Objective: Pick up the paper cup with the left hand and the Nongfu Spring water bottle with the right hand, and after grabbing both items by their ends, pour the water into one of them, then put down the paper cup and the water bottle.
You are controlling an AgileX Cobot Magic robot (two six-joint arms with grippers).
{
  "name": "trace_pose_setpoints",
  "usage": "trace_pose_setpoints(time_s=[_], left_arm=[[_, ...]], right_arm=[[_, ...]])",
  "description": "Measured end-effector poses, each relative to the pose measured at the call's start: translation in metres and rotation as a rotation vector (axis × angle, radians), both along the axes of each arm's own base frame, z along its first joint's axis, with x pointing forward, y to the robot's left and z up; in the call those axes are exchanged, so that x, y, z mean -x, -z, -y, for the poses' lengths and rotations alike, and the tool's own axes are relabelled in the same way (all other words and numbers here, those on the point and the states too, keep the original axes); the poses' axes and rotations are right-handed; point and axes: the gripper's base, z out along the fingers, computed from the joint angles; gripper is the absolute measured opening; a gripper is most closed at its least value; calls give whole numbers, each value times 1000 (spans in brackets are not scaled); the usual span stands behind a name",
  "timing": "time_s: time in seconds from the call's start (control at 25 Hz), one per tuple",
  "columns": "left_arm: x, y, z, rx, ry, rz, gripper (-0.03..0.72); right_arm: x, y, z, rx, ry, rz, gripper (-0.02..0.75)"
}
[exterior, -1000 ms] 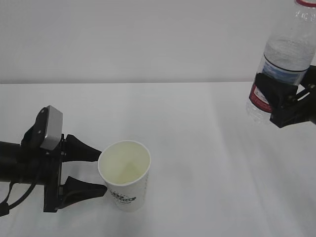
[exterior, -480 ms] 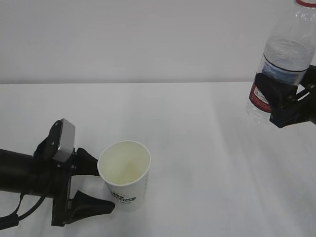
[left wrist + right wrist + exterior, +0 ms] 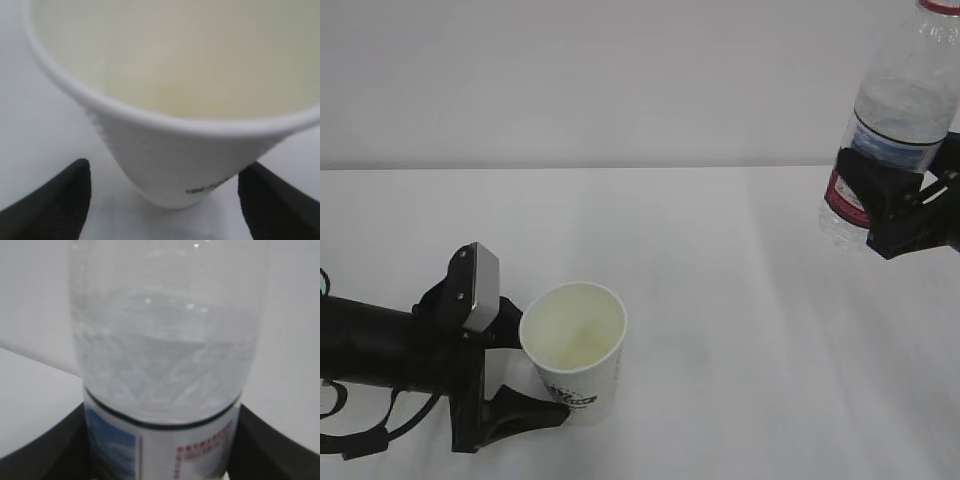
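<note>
On the counter (image 3: 720, 260), your left claw (image 3: 525, 370) has slid forward, spread open around the standing paper cup (image 3: 575, 350); grasp next. Your right claw (image 3: 880, 200) holds the water bottle (image 3: 895, 110) aloft.

The paper cup (image 3: 574, 350) is matt white paper; its outer wall looks rough with a fine dimpled texture in the left wrist view, while its cream inside is smooth and dull. The Nongfu Spring water bottle (image 3: 897, 110) is clear, glossy plastic with small bright glints, wrapped in a smooth printed label. The left end effector (image 3: 515, 372) has matt black fingers (image 3: 47, 207) and carries a grey block (image 3: 480, 287) with a satin finish. The right end effector (image 3: 880, 205) is matt black too. The table (image 3: 720, 330) is plain white and matt
</note>
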Motion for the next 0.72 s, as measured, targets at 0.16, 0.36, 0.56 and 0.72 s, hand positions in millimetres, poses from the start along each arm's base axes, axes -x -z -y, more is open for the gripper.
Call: trace_pose_setpoints(time_s=[0.16, 0.36, 0.56, 0.72], left_arm=[[-2, 4, 4, 7, 10, -5, 691], [-4, 3, 19, 16, 57, 15, 691], [-4, 3, 22, 5, 69, 22, 691], [-4, 3, 22, 5, 69, 22, 685]], right_arm=[[0, 0, 0, 0, 0, 0, 514], [0, 0, 0, 0, 0, 0, 514], [0, 0, 0, 0, 0, 0, 514], [0, 0, 0, 0, 0, 0, 514]])
